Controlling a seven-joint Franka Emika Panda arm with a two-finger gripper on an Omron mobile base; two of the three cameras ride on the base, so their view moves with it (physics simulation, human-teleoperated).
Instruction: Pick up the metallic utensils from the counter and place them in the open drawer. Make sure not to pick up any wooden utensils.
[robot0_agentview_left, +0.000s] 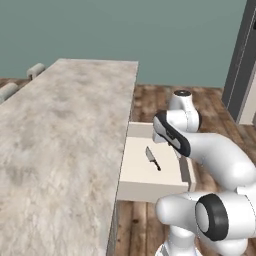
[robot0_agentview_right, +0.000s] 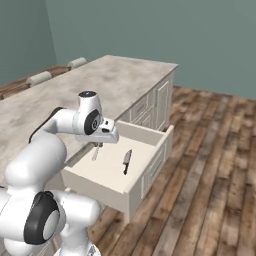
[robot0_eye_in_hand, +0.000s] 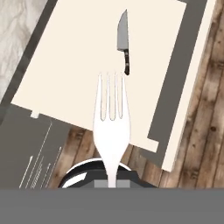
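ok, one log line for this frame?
gripper: shut on fork | over open drawer | knife: already in drawer | fork: not yet released

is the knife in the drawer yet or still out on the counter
In. The knife lies flat on the floor of the open drawer; the hand view shows it there too, beyond the fork held in the hand.

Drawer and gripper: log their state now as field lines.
drawer: pulled open from the counter
knife: lying flat on the drawer floor, black handle
fork: held by its handle, tines pointing away over the drawer
gripper: shut on the fork, above the drawer
left to do: release the fork into the drawer
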